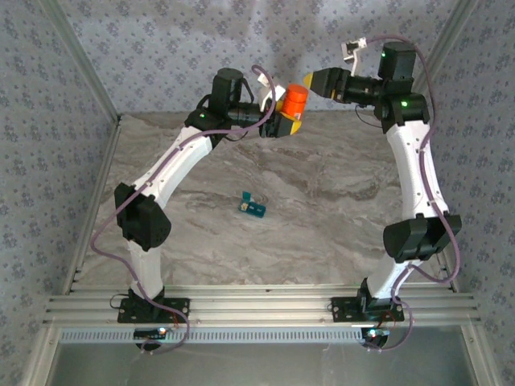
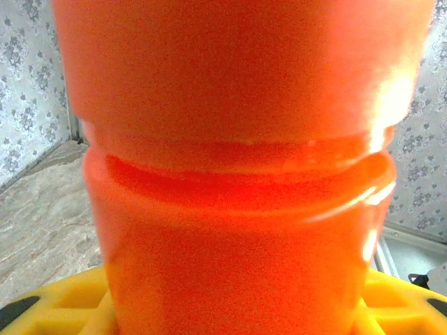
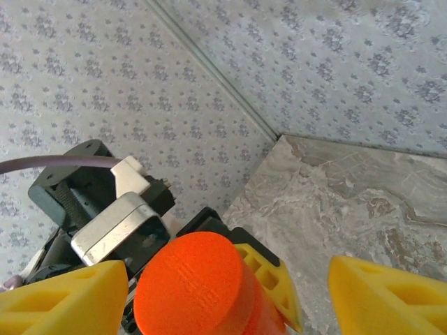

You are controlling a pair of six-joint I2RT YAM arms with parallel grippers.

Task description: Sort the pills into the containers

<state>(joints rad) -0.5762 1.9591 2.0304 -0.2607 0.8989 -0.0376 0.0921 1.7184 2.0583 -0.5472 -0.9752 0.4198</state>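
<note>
While the left gripper (image 1: 287, 121) clamps the orange bottle (image 1: 295, 98) low on its body, the top view has the bottle upright and raised over the far part of the surface (image 1: 338, 201). The right gripper (image 1: 312, 82) sits just beside the bottle's cap, at cap height; its jaw gap is hard to read from up here. The teal containers (image 1: 253, 207) lie on the surface near the middle, well apart from both grippers, with what looks like one lid flipped up. Pills too small to tell.

Left wrist: bottle right up against the lens, blurred, wider cap above the body. Yellow fingers (image 2: 56, 310) show at the bottom on both sides of it, closed on the body. Surface and patterned wall behind.

Right wrist: looking down on the cap (image 3: 195, 276). The right gripper's yellow fingers (image 3: 66, 300) stand wide, one on each side of the cap, one close to it, the other well apart, gripping nothing. Left gripper's yellow finger sits against the bottle below the cap.
</note>
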